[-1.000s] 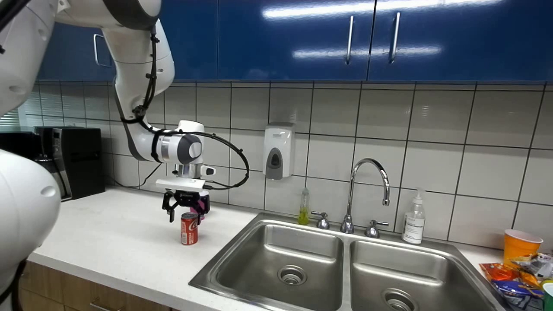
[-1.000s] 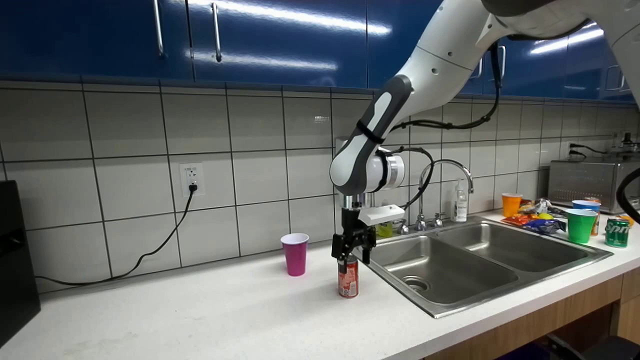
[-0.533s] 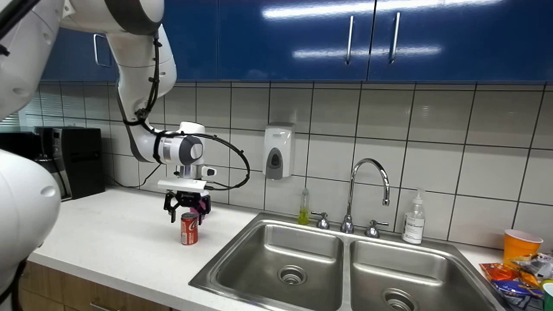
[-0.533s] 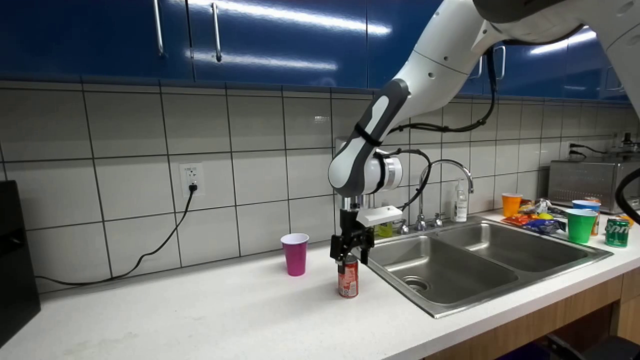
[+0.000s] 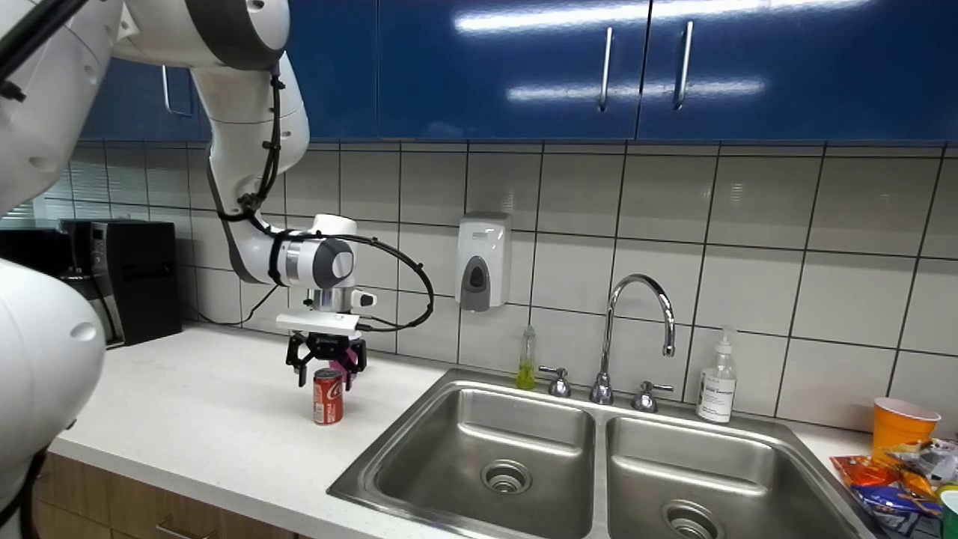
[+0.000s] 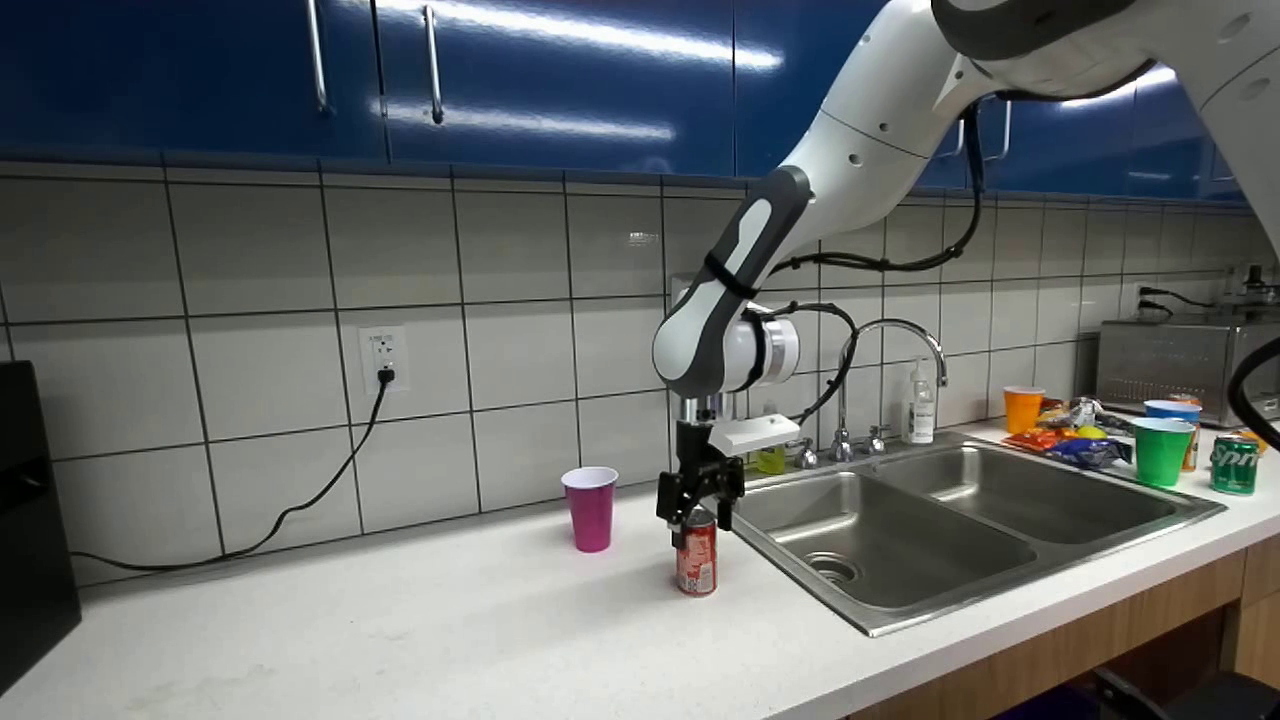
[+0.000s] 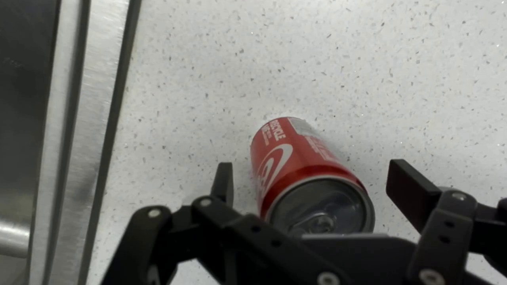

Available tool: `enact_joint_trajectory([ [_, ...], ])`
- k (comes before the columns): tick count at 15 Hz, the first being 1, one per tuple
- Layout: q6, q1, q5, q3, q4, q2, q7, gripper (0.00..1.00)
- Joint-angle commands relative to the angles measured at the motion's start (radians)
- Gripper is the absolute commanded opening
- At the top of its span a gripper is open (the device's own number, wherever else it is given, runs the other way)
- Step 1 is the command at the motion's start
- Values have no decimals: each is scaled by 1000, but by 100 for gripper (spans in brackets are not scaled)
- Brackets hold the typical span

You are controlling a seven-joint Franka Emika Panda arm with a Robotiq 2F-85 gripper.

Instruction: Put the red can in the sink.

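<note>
Black, jointed and two-fingered, the gripper [image 7: 311, 186] is spread wide and has hold of nothing; one finger stands to each side of the small red cylindrical drink can [image 7: 301, 162] with a grey metal top, and the wrist view shows a gap on both flanks. The can is upright on the speckled white countertop [image 7: 190, 99], just beside the double-basin stainless steel sink [image 5: 441, 460].

Both exterior views put the fingertips only about level with the can's upper part. Closing at this height could pinch the shoulder alone, and the can might slip or tip; a lower grasp should hold better. Too shallow a lift could knock its base on the sink's raised rim [image 7: 99, 67]. A swing toward the tiled wall [image 6: 260, 380] could topple the tapered magenta cup [image 6: 590, 512] with white inside, near the can. Released high over the nearer basin, the can would probably clatter and roll.

White lettering on the can reads RECYCLE ME, beside part of a curling script; no whole brand name shows. The clear pump bottle [image 5: 717, 388] on the sink's back ledge has a label too small to read. Farther off, a green metal can [image 6: 1234, 465] shows "Spri".
</note>
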Motion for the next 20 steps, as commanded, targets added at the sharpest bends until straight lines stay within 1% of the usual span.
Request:
enact_joint_trajectory([
  [1, -7, -13, -28, 9, 29, 16, 13, 75],
  [2, -10, -13, -27, 10, 31, 18, 13, 74],
  [3, -9, -13, -28, 9, 33, 19, 13, 67],
  [6, -10, -14, -28, 9, 40, 24, 12, 42],
  [7, -10, -14, -28, 9, 42, 24, 12, 39],
  [20, -22, -12, -42, 2, 38, -2, 18, 39],
])
